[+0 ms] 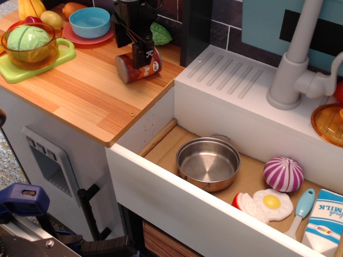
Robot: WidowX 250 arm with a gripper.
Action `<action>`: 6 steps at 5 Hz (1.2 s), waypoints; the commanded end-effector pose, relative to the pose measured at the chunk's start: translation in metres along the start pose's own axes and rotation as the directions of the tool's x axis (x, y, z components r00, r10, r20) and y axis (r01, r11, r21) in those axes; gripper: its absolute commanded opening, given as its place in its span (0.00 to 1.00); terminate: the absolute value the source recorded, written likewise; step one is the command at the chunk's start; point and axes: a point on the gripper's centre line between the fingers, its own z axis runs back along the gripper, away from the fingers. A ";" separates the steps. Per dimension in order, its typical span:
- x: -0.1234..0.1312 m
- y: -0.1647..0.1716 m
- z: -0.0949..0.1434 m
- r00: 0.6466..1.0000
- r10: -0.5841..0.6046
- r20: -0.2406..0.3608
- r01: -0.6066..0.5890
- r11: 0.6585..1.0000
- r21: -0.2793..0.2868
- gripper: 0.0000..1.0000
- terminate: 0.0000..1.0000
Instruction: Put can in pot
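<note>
The black pincer (140,55) straddles the cylindrical can (138,67), which lies on its side on the wood-grain table (80,91); its grip is unclear. The shiny round steel pot (208,163) sits below-right of the can.

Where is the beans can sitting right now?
The can lies on its side on the wooden counter, upper left of the view, near the counter's right edge, with the hand down over it and the green vegetable behind.

We only get one view here, sitting up high in front of the toy kitchen and looking down at an angle. It's close enough that the wooden counter (80,91) fills the left and the open sink basin (161,140) the lower right.
</note>
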 end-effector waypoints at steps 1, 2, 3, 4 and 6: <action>0.008 0.018 0.013 0.997 0.007 0.081 -0.008 1.000 0.010 1.00 0.00; 0.006 0.022 -0.004 0.995 0.018 0.100 -0.013 0.999 -0.051 1.00 0.00; 0.006 0.020 -0.010 0.994 0.053 0.091 -0.045 0.995 -0.088 1.00 0.00; 0.009 0.013 -0.011 0.991 0.110 0.070 -0.103 0.990 -0.096 0.00 0.00; 0.057 -0.036 0.047 0.962 0.268 0.047 -0.267 0.963 -0.019 0.00 0.00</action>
